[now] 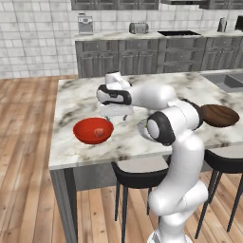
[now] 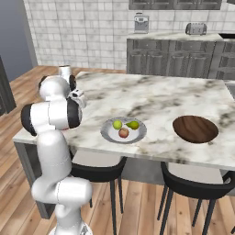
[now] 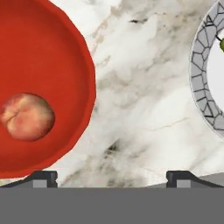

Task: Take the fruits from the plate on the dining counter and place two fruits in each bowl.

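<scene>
- On the left of the bench (image 1: 85, 102) sits the red bowl (image 1: 93, 130). One reddish fruit (image 1: 98, 132) lies inside it, so we think one fruit is done. This bowl needs one more.
- Our end effector (image 1: 116, 114) hangs just over the bench, between the red bowl and the plate. In the hand view its two tips stand wide apart with nothing between them. It holds no fruit.
- In that same view the red bowl is on one side and the plate's grey rim on the other, with bare marble in the middle.
- Next comes the plate (image 2: 137, 135), near the front edge of the bench. Three fruits still lie on it: a round green one (image 2: 117, 124), a pear (image 2: 133, 125) and a reddish one (image 2: 123, 133). They sit close together in the white middle.
- On the right is the brown bowl (image 2: 195, 129), well apart from the plate. We see no fruit in it, so it needs two.
- So the job looks about a quarter done. We think the next move is to go to the plate and pick one fruit.
- The fruits are small and round, so they may roll or bump each other when we reach in.
</scene>
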Robot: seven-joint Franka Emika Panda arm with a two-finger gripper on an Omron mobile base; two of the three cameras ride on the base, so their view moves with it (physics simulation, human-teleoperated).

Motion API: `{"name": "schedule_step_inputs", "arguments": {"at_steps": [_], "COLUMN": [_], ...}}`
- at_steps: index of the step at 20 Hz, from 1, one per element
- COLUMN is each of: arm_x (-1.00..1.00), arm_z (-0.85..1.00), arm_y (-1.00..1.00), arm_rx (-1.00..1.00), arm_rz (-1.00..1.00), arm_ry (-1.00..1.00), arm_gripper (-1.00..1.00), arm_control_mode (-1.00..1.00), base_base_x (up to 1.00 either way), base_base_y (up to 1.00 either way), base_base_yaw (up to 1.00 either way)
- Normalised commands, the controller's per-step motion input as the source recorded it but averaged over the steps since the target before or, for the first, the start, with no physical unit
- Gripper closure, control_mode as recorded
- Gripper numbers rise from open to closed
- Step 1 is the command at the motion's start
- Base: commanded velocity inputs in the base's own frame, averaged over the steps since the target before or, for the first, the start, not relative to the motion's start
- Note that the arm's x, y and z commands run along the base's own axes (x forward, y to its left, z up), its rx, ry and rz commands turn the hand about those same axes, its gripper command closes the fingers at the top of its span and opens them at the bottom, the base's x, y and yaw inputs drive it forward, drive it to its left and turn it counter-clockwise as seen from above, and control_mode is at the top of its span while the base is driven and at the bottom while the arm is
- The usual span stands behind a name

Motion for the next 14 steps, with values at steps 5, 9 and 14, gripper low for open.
{"name": "schedule_step_inputs", "arguments": {"at_steps": [5, 9, 14], "arm_x": [-0.11, 0.14, 0.36], "arm_z": [-0.03, -0.08, -0.2], "arm_y": [-1.0, -1.0, -0.83], "arm_rx": [0.04, 0.03, 0.01], "arm_rz": [-0.4, -0.37, -0.29], "arm_ry": [0.0, 0.0, 0.0], "arm_gripper": [-1.0, -1.0, -1.0], "arm_control_mode": [-1.0, -1.0, -1.0], "base_base_x": [0.0, 0.0, 0.0], "base_base_y": [0.0, 0.0, 0.0], "base_base_yaw": [0.0, 0.0, 0.0]}}
